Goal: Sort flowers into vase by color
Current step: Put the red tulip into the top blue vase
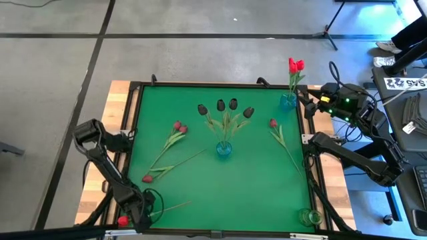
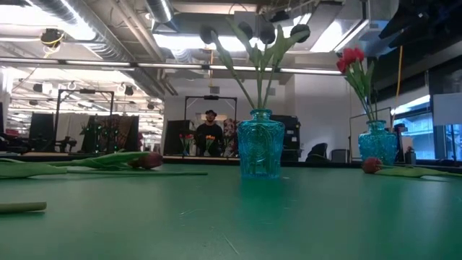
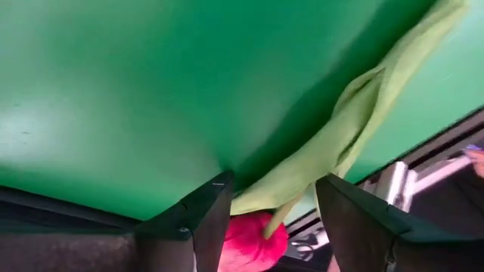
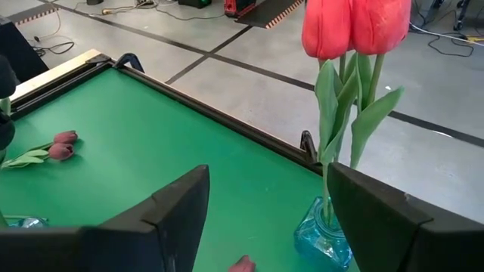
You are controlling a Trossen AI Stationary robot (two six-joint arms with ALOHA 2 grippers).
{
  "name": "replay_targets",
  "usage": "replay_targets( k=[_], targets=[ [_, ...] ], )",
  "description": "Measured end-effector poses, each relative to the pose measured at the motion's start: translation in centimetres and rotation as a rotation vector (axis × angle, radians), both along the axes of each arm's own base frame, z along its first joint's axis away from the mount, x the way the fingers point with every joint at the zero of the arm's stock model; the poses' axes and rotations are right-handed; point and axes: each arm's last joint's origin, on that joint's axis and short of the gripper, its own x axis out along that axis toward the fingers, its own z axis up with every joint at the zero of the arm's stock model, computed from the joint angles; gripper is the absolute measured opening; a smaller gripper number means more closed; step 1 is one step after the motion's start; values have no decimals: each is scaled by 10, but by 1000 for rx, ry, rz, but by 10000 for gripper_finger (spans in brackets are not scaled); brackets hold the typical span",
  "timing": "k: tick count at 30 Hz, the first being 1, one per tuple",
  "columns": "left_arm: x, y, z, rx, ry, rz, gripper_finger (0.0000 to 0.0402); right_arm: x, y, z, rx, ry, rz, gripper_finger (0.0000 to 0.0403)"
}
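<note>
Flowers are the whole job, so I read the desk (image 1: 267, 193) from its near edge outward. At the near left corner my left pincer (image 3: 268, 219) hangs low over the edge with its fingers partly open around a red tulip (image 3: 253, 242); the head sits between them, the pale green leaf trails away across the green surface, and I judge the fingers have not closed on it. That low pose makes sense for a pickup of a stem lying flat. A small clear vase (image 1: 309, 217) stands empty at the near right corner, probably waiting for the remaining color.

Further in, loose tulips lie on the left half: a maroon pair (image 1: 179, 126) and another red head (image 1: 147, 178) on long stems. At the centre, the blue vase (image 1: 223, 149) holds the black tulips (image 1: 225, 107), fanned upright.

A single red flower (image 1: 273, 123) lies right of centre. At the far right corner my right pincer (image 4: 268, 219) hovers wide open and empty, just beside a second blue vase (image 4: 324, 242) carrying three red tulips (image 4: 355, 26).
</note>
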Motion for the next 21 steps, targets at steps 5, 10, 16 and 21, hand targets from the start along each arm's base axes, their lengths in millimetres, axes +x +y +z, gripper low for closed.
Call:
replay_targets(
  k=[5, 10, 16, 21],
  targets=[
    [1, -6, -1, 47, 25, -33, 159, 0, 0, 0, -3, 3, -13, 266],
    [6, -11, 7, 101, -58, -46, 58, 0, -1, 0, -16, 9, -21, 266],
    [24, -9, 28, 218, -198, -95, 12, -1, 0, 7, -93, 15, 22, 266],
    [56, 8, 45, 285, -292, -172, 5, -6, 10, 24, -176, -25, 160, 266]
  ],
)
